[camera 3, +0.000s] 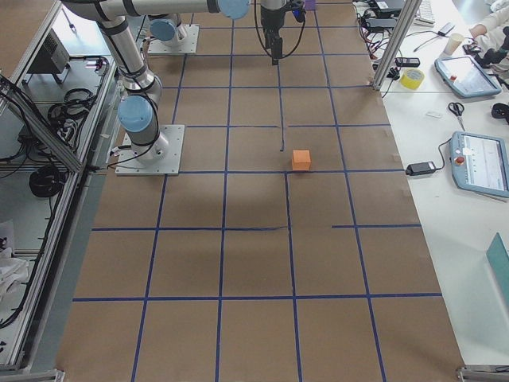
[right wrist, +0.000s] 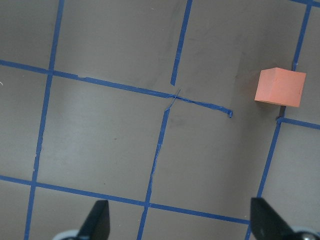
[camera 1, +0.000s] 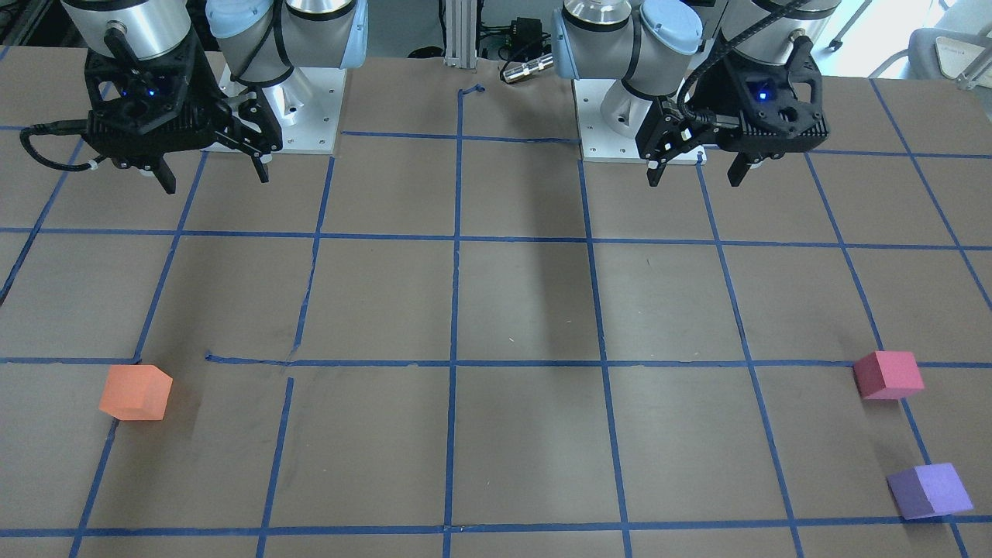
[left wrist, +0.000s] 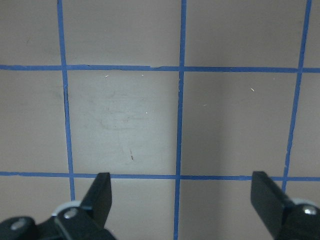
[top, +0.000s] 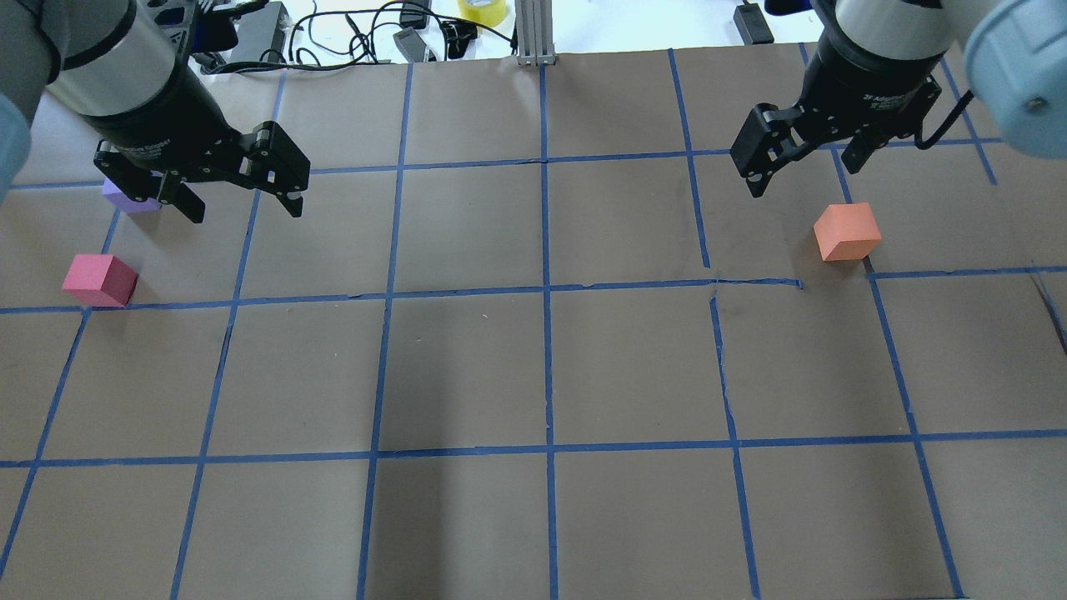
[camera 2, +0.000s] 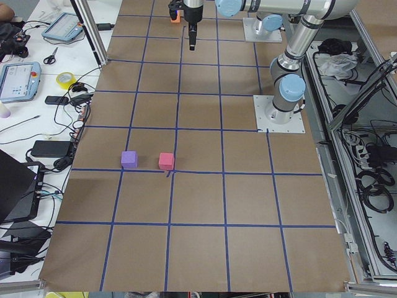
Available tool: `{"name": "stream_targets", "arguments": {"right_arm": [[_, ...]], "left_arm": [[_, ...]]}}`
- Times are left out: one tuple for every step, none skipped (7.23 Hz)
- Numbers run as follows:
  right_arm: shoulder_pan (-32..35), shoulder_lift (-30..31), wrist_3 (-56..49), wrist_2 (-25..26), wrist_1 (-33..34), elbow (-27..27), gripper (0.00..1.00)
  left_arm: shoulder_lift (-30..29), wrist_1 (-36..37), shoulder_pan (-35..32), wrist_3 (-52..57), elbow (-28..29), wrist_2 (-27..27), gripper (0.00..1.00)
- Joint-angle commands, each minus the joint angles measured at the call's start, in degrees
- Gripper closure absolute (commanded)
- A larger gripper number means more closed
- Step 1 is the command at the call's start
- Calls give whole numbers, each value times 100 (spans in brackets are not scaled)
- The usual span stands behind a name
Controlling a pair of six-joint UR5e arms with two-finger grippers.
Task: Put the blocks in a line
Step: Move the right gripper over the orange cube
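The orange block (camera 1: 136,393) sits alone on the robot's right side of the table; it also shows in the overhead view (top: 847,232) and the right wrist view (right wrist: 280,87). The red-pink block (camera 1: 888,375) and the purple block (camera 1: 929,490) lie close together on the robot's left side. In the overhead view the red-pink block (top: 100,281) is clear and the purple block (top: 129,200) is partly hidden behind my left gripper (top: 247,212). Both grippers hang open and empty above the table. My right gripper (top: 800,171) is high above the table, well away from the orange block. The left wrist view shows no block.
The table (top: 542,375) is brown paper with a blue tape grid. The two arm bases (camera 1: 294,108) stand at the robot's edge. Cables and a yellow tape roll (top: 482,10) lie beyond the far edge. Tablets (camera 2: 18,79) and scissors lie on the side bench.
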State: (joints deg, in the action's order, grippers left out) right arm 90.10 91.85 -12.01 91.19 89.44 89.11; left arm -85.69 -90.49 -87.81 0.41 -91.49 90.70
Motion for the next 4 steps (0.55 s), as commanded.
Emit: {"name": "stream_targets", "arguments": {"right_arm": [[-46, -9, -20, 4, 29, -25, 0], [-72, -9, -3, -5, 21, -25, 0], [-72, -9, 15, -13, -14, -16, 0], [-89, -27, 67, -118, 98, -16, 0]], "left_arm": [[0, 5, 1, 3, 0, 0, 0], [0, 5, 1, 3, 0, 0, 0], [0, 5, 1, 3, 0, 0, 0], [0, 5, 1, 3, 0, 0, 0]]}}
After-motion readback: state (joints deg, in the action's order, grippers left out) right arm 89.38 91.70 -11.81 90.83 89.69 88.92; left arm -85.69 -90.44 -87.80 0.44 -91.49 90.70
